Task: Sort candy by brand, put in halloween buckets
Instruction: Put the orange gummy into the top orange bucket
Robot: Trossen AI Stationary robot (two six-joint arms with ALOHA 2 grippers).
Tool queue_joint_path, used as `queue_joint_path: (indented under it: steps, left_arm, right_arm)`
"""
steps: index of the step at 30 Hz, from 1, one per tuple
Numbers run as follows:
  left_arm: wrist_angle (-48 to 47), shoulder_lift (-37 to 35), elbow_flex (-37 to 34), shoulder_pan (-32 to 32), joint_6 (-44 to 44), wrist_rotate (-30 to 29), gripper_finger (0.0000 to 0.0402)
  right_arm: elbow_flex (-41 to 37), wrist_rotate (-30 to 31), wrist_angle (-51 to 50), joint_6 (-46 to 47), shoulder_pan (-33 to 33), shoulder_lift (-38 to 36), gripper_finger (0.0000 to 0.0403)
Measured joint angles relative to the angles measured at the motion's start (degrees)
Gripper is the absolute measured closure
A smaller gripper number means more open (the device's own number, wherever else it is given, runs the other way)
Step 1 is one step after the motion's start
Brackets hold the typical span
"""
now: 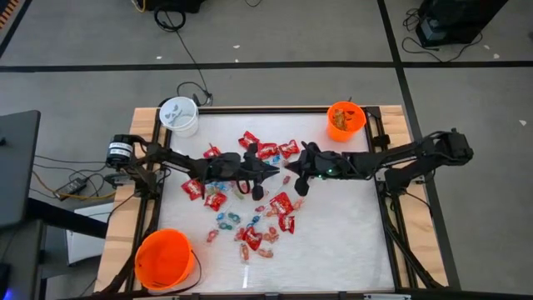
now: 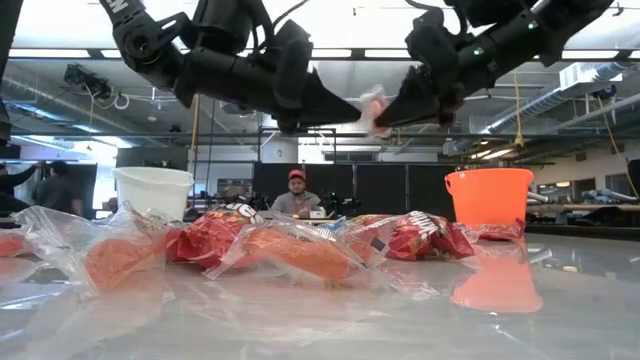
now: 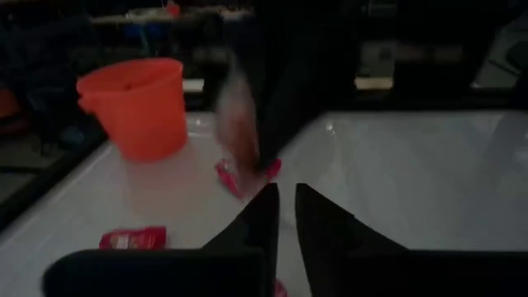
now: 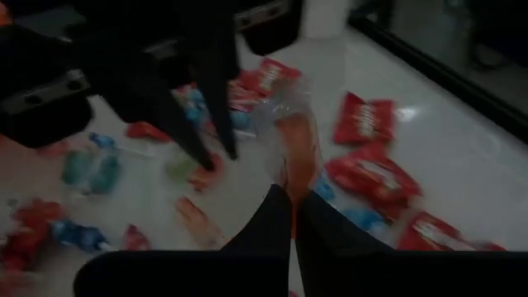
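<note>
On the table's left side stand two halloween buckets: a white bucket (image 1: pixel 179 116) at the far corner and a large orange bucket (image 1: pixel 164 258) at the near corner, whose contents cannot be made out. From the left, the left arm reaches to mid-table; the left gripper (image 1: pixel 268 172) is raised above the pile, its fingers (image 3: pixel 266 216) standing slightly apart with nothing visibly between them in the left wrist view. Beneath and around it, the candy (image 1: pixel 250 200) lies spread over the table's centre: red square packets (image 1: pixel 193 188), small blue-wrapped pieces (image 1: pixel 226 220) and clear-wrapped pink or orange ones.

At the centre, tip to tip with the left gripper, the right gripper (image 1: pixel 291 177) is clenched on a clear-wrapped pink sweet (image 4: pixel 295 148), lifted well clear of the table; in the low view the wrapper (image 2: pixel 371 108) hangs between the two grippers, seemingly being passed across. Whether the left fingers touch it cannot be told.

At the far right corner, the small orange bucket (image 1: pixel 345 120) already holds some pieces of orange-brown colour.

Judged from this layout, sorting is at an early stage: one bucket shows a partial fill, one sweet is in hand, and most of the pile, all three kinds, remains to be sorted.
</note>
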Motion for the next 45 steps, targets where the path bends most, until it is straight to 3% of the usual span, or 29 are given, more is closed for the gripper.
queue_joint_path:
  steps: [8, 16, 18, 22, 24, 32, 45]
  left_arm:
    - [-3.64, -0.02, 0.0, 1.91, -2.18, -0.21, 0.028]
    - [-5.95, -0.09, 0.0, 1.91, -1.45, -0.19, 0.0271]
    - [-6.06, -0.09, 0.0, 2.07, -1.4, 1.19, 0.027]
    - [-6.22, -0.09, 0.0, 2.42, -0.27, 11.62, 0.027]
    - [-5.97, -0.09, 0.0, 2.33, -0.21, 12.42, 0.027]
    - [-7.96, -0.09, 0.0, 2.64, 1.31, 5.34, 0.027]
    - [-9.76, 0.55, 0.0, 2.62, 8.32, -0.27, 0.027]
  right_arm:
    - [0.02, 1.56, -17.65, 2.57, -5.37, -12.8, 0.0392]
    - [6.92, 2.24, -43.71, 4.26, -18.53, -20.97, 0.0393]
    - [9.82, 1.04, -48.08, 2.39, -22.41, -20.58, 0.0393]
    - [14.58, 0.25, -53.61, -2.12, -29.91, -18.24, 0.0393]
    - [16.18, 0.23, -55.72, -4.02, -33.73, -16.49, 0.0394]
    - [17.16, -4.63, -58.09, -6.91, -44.91, -9.19, 0.0394]
    - [17.09, -5.0, -54.05, -12.31, -53.49, 0.39, 0.0392]
